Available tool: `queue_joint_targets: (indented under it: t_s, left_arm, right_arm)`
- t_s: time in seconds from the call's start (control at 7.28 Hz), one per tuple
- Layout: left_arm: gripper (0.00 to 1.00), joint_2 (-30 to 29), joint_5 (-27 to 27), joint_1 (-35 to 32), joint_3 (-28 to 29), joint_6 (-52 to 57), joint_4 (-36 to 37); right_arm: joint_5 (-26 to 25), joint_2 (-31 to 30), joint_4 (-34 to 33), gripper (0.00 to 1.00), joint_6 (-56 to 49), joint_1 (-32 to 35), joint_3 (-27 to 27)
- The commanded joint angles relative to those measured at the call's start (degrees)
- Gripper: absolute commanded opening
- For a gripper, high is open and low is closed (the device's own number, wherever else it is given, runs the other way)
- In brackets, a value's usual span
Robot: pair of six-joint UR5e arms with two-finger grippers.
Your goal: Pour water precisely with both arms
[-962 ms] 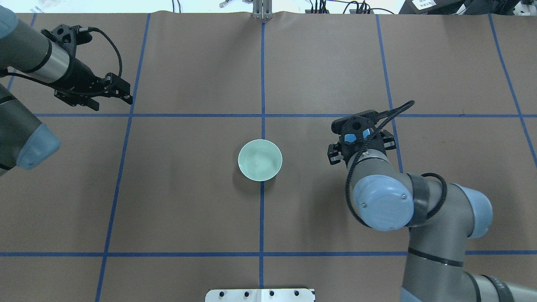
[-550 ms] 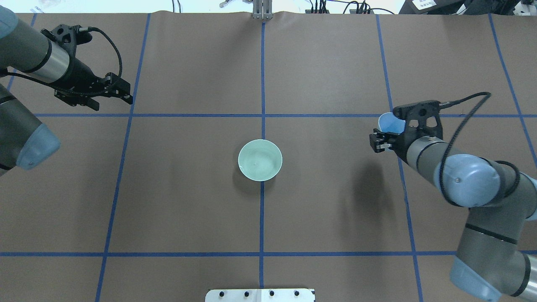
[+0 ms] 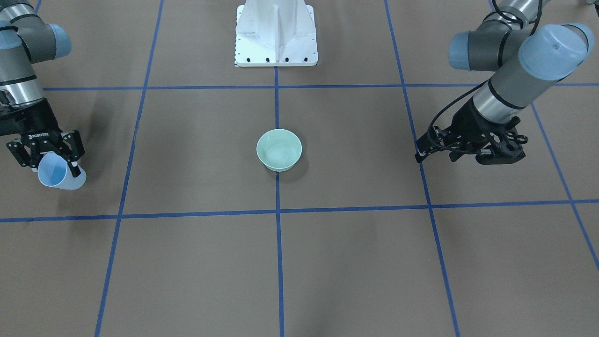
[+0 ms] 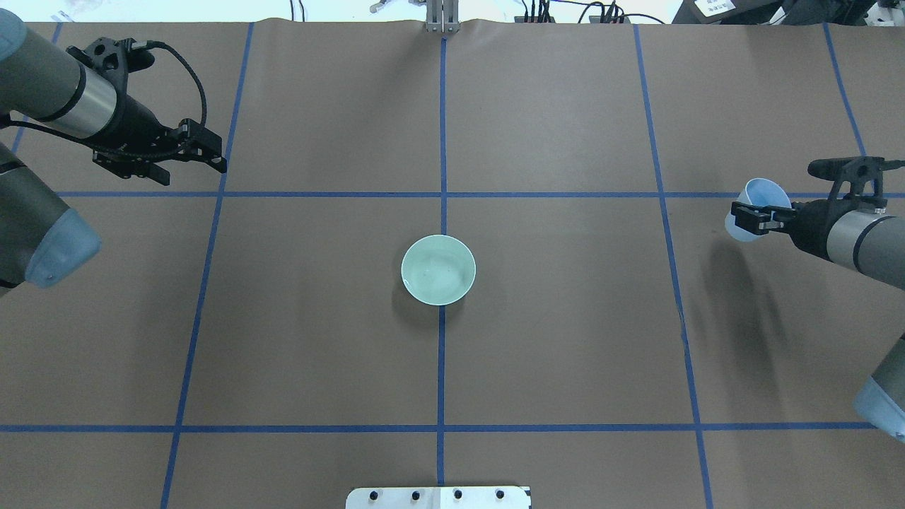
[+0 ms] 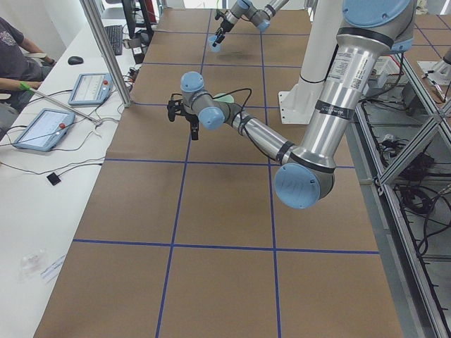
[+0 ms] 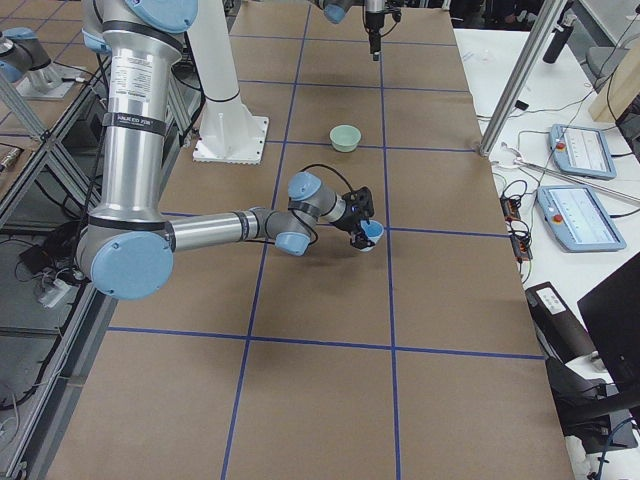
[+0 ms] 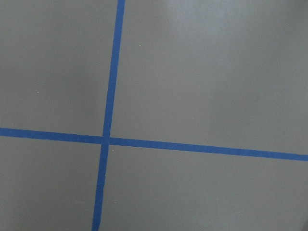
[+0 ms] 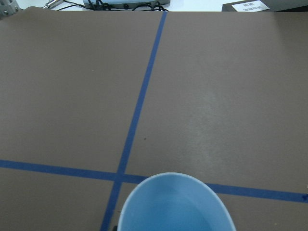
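A pale green bowl stands at the table's centre on a blue tape line. No water shows in its bottom. My right gripper is shut on a pale blue cup. It holds the cup tilted above the table, far to the bowl's right. I cannot tell whether the cup holds water. My left gripper hovers open and holds nothing over the far left of the table, well away from the bowl.
The white bolted pedestal stands at the robot's edge. Blue tape lines grid the brown table cover. A side desk with tablets and a seated person's arm lies beyond the far edge.
My right arm has swung from beside the bowl out to the table's right edge, carrying the blue cup. The left arm has hardly moved. The bowl stays put.
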Motion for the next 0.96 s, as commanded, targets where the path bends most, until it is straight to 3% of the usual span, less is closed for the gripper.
queue_joint_targets:
  t_s: [0.0,0.27,0.55,0.82]
  left_arm:
    - [1.00,0.06,0.05,-0.01,-0.22,-0.28,0.00]
    - [1.00,0.15,-0.03,-0.01,-1.09,-0.37,0.09]
    - [1.00,0.15,0.05,-0.01,-1.45,-1.43,0.09]
    - [1.00,0.15,0.05,0.08,-1.36,-1.52,0.09]
  right_arm:
    - [-2.19,-2.43,0.41,0.13,-1.52,2.93,-2.31]
    - [-2.03,-3.58,0.76,0.16,-0.75,3.65,-3.98]
    - [-1.16,-2.89,12.04,0.16,1.61,3.39,-11.25]
    - [-1.59,-1.48,13.06,0.16,3.13,3.21,-11.90]
